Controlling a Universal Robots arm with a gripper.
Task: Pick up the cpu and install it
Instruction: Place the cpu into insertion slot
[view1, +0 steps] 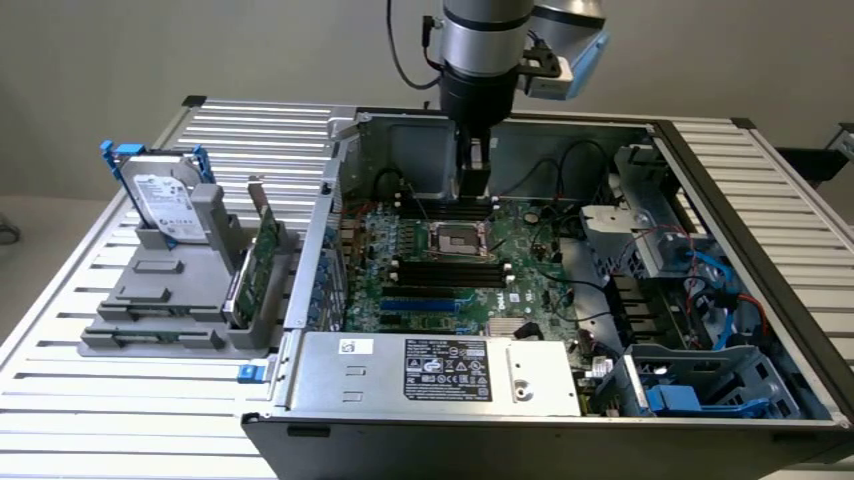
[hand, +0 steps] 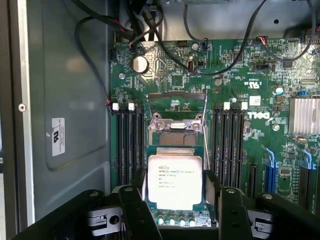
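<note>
On the slatted table (view1: 134, 420), inside the open case (view1: 400, 150), the gripper (view1: 471, 195) has its fingers (hand: 134, 205) apart, flanking the cpu (hand: 175, 182) over the central socket (view1: 467, 240), clamped or not I cannot tell; a skewed seating could damage that socket.

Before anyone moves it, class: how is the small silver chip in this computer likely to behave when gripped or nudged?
The chip looks flat and rigid, so it probably won't flex. Its smooth metal top suggests it could slip; the end effector holds it by the edges. Being small and thin, it is likely light and easily knocked askew.
</note>
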